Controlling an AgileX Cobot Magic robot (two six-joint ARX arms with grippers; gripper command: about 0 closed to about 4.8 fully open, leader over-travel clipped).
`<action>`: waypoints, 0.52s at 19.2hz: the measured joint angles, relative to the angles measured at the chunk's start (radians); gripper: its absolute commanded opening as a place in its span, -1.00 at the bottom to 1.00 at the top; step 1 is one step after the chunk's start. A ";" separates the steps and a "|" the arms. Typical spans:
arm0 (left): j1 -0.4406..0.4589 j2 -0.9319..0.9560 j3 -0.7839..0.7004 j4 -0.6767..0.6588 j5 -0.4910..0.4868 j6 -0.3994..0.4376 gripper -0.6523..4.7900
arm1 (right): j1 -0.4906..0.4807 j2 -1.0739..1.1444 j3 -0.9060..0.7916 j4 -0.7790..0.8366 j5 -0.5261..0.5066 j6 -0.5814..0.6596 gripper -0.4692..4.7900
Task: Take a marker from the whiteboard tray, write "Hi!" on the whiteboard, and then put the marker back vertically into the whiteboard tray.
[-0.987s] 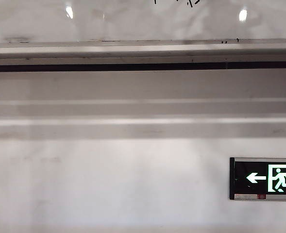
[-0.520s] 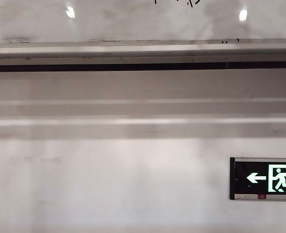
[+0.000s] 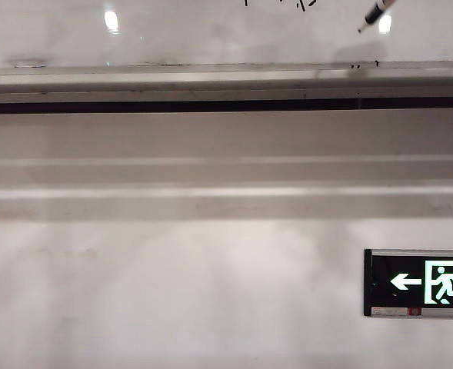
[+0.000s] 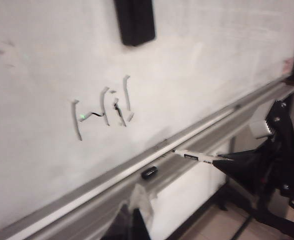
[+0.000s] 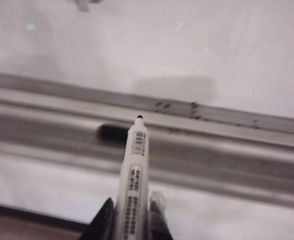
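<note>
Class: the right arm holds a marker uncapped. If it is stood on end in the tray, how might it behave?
The marker, clamped in the right gripper, looks slim, round and rigid, so it would probably tip easily. Lying flat in the whiteboard tray, it could roll along.

Black cap (image 4: pixel 149 172) on whiteboard tray (image 4: pixel 196 132)

White marker (image 5: pixel 135 190), uncapped, tip near the grey whiteboard tray (image 5: pixel 226 150); whiteboard (image 4: pixel 196 55) bears black strokes
</note>
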 measured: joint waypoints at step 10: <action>-0.001 -0.001 0.000 0.023 -0.001 0.005 -0.78 | -0.085 0.168 0.000 0.126 -0.039 0.002 -0.84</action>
